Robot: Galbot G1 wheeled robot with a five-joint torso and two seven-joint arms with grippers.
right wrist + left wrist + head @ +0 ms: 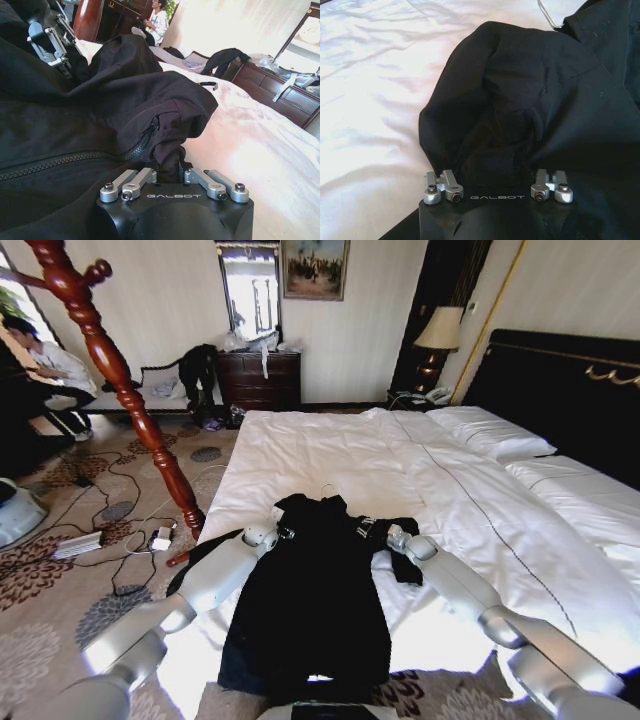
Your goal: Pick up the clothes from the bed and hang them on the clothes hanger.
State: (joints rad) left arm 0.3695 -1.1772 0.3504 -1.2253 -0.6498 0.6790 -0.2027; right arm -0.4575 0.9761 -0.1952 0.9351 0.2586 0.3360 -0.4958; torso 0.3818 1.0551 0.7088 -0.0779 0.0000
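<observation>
- Coat (310,590): one long black garment, laid crosswise on the bed (340,455) at its near edge, collar toward the far side and hem at the near side edge (the cloth bunches at both shoulders).
- Clothes hanger (328,489): only its thin metal hook shows, at the collar; the body appears to sit inside the shoulders, so threading looks done or nearly so.
- Left gripper (287,532): at the coat's left shoulder, linkages still spread with the black cloth gathered between the fingers in the left wrist view (492,172); judged still closing on the coat.
- Right gripper (366,528): at the right shoulder, closed over a fold beside the zip in the right wrist view (170,167).
- Step in hand (a judgement): the right shoulder is gripped, and the left gripper is closing on the left one.
- Hanging it up later calls for an even two-arm lift, keeping the hook upright and the hanger seated, then carriage to the wooden coat stand (120,380) beyond the bed's left edge.
- Count: one coat, one hanger, one bed, two grippers, one stand.
</observation>
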